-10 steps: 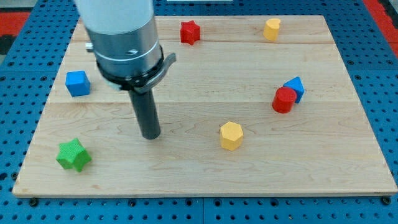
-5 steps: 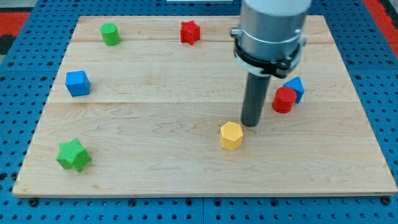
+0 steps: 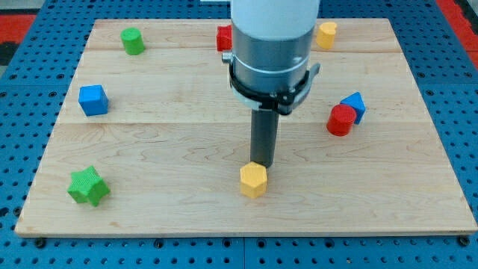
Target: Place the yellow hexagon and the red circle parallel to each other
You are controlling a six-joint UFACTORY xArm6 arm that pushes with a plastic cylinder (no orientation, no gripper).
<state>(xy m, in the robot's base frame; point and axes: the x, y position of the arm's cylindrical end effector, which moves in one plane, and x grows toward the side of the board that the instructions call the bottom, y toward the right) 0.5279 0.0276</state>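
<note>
The yellow hexagon [image 3: 253, 180] lies on the wooden board near the view's bottom middle. My tip [image 3: 262, 165] stands just above it, touching or almost touching its upper right edge. The red circle [image 3: 340, 120] sits at the view's right, pressed against a blue block [image 3: 354, 105] behind it. The tip is well to the left of the red circle.
A second yellow block [image 3: 326, 34] and a red star [image 3: 222, 37], partly hidden by the arm, lie at the view's top. A green cylinder [image 3: 133, 40] is at top left, a blue cube [image 3: 93, 99] at left, a green star [image 3: 88, 186] at bottom left.
The tip swung from the left to the right of the yellow hexagon, then back left and down, pushing the hexagon toward the view's lower left.
</note>
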